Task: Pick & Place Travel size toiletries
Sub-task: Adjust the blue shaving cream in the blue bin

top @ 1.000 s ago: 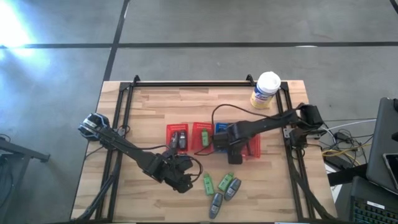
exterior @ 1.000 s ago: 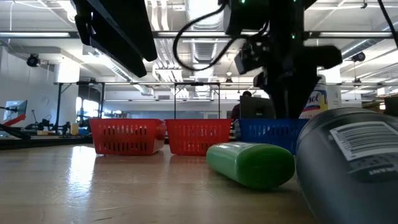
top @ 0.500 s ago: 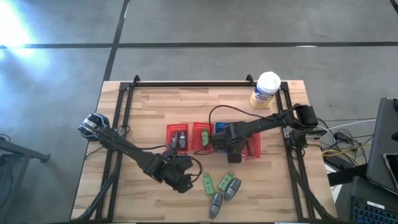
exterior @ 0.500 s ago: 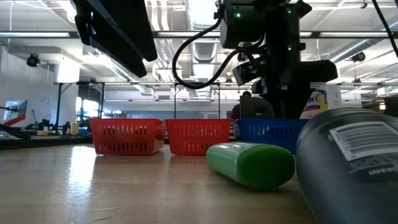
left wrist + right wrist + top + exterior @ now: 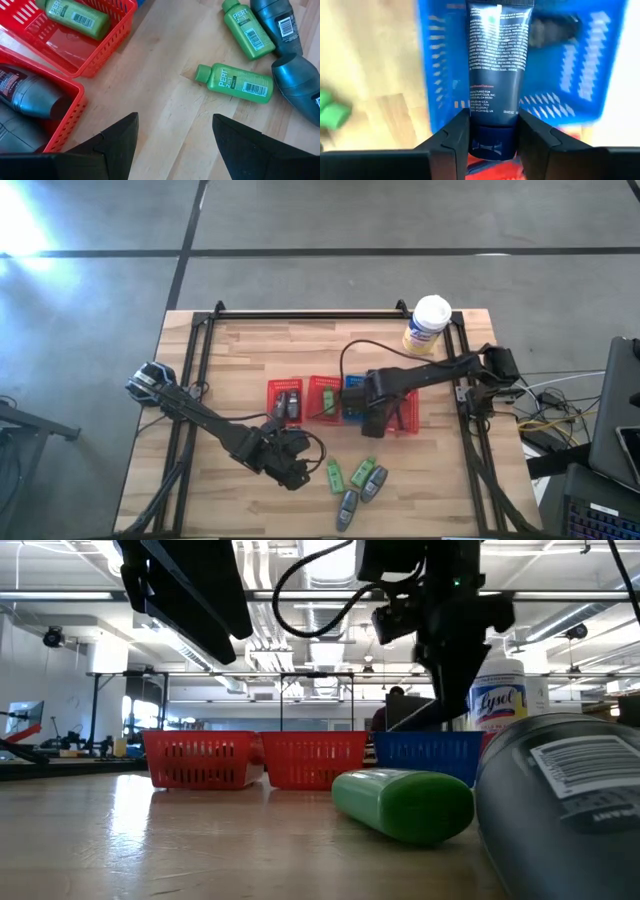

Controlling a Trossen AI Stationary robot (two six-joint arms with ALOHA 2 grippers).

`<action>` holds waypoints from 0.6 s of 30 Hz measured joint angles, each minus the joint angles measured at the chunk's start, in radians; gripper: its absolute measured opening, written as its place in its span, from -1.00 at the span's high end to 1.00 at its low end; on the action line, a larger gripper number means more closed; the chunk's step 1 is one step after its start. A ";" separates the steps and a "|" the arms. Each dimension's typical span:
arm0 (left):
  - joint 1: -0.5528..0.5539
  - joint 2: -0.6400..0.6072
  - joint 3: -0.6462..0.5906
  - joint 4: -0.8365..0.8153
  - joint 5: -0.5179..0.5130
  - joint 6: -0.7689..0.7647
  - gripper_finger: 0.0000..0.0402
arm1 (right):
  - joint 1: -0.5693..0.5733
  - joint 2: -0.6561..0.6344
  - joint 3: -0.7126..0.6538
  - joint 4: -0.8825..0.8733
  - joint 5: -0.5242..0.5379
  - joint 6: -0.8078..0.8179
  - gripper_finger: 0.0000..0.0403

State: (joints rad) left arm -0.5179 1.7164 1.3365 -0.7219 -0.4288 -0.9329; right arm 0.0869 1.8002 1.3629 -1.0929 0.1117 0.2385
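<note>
Right gripper (image 5: 490,137) of mine is clamped on the cap end of a dark navy tube (image 5: 500,60), which hangs over the blue basket (image 5: 590,75) in the row of baskets at mid-table. To place it well, I judge I should centre the tube over the basket's floor, lower until it is inside the walls, and only then part my fingers, so it does not tip onto the red basket (image 5: 404,418) alongside. My left gripper (image 5: 172,145) waits with fingers spread and nothing between them, near the green bottles (image 5: 235,82) and grey-blue tubes (image 5: 295,85) lying loose on the wood. From above, my arm covers most of the blue basket, so I cannot tell how high the tube hangs; a dark shape already in the basket is too blurred to name.
</note>
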 joint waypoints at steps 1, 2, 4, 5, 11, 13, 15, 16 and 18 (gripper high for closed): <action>0.000 0.000 0.000 0.000 0.000 0.000 -0.29 | -0.005 -0.003 0.002 -0.016 0.010 0.058 0.40; 0.000 0.000 0.000 0.000 0.000 0.000 -0.29 | -0.012 -0.008 0.002 -0.033 0.026 0.141 0.40; 0.001 0.000 0.000 0.000 0.000 0.001 -0.29 | -0.033 -0.015 0.001 -0.057 0.042 0.344 0.38; 0.001 0.000 0.000 0.000 0.000 0.002 -0.29 | -0.043 -0.023 -0.003 -0.053 0.040 0.455 0.38; 0.001 0.000 0.000 0.000 0.000 0.002 -0.29 | -0.057 -0.041 -0.039 0.085 0.022 0.840 0.37; 0.001 0.000 0.000 0.001 0.000 0.000 -0.29 | -0.056 -0.041 -0.055 0.129 0.022 0.919 0.33; 0.000 0.000 0.000 0.002 0.000 0.000 -0.29 | -0.058 -0.034 -0.068 0.154 0.022 0.975 0.25; 0.000 0.000 0.000 0.002 0.000 0.000 -0.29 | -0.058 -0.031 -0.070 0.158 0.022 0.992 0.21; 0.000 0.000 0.000 0.005 0.000 0.000 -0.29 | -0.058 -0.030 -0.077 0.157 0.022 1.018 0.13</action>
State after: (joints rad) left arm -0.5179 1.7164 1.3365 -0.7172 -0.4286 -0.9331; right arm 0.0292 1.7706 1.2857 -0.9357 0.1341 1.2566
